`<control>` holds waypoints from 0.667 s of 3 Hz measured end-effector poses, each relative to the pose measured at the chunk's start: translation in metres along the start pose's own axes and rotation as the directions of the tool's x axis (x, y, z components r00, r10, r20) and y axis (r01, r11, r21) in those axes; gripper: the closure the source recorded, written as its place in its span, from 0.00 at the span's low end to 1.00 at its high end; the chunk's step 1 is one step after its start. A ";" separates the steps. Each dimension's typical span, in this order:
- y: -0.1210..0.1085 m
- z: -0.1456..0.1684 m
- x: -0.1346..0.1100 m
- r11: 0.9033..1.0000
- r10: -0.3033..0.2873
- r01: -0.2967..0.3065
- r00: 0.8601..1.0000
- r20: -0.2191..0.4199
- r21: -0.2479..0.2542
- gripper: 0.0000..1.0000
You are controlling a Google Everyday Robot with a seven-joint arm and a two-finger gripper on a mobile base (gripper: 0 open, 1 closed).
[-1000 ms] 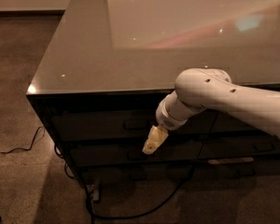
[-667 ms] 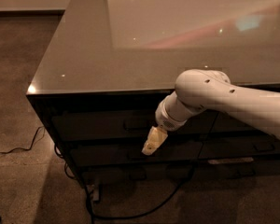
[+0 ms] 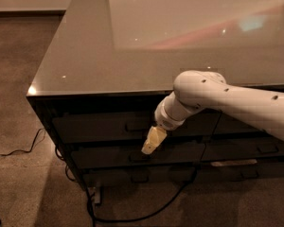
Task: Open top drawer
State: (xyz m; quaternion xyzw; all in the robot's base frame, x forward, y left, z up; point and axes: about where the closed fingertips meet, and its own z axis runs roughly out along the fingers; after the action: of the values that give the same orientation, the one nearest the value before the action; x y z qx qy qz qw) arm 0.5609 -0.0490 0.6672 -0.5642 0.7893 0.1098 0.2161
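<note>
From the camera view, the cabinet (image 3: 85,56) has a glossy top. Its front edge runs from the near left corner across to where my arm (image 3: 227,98) crosses it. To the left of that corner the speckled floor (image 3: 19,79) lies open all the way back to the wall. In front of the drawers there is floor too, though cables cross it.

The top drawer (image 3: 94,127) is the wide dark front directly under the top's edge. It sits flush with the fronts around it, closed, and its handle (image 3: 135,126) is at the centre.

The gripper (image 3: 149,146) hangs from the white wrist just right of and below that handle. Its yellowish tip points down and left over the seam between the top drawer and the front beneath. I cannot tell whether the claw is spread or pressed together, nor whether it touches the handle.

On the left I count three wide fronts stacked: the top drawer, a middle drawer (image 3: 104,157) and a bottom drawer (image 3: 118,178). To the right are narrower drawers (image 3: 241,124), partly hidden by the arm, so I will not give their number. A pale strip (image 3: 233,163) lies between two of them.

I see two cables. A thick black cable (image 3: 146,213) loops on the floor under the gripper, and a thin cable (image 3: 19,151) trails off to the left.
</note>
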 end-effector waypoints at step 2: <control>-0.009 0.024 0.007 1.000 0.007 -0.008 0.999 -0.033 -0.023 0.00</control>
State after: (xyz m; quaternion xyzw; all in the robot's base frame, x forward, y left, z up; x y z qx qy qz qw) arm 0.5726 -0.0475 0.6432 -0.5654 0.7935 0.1105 0.1960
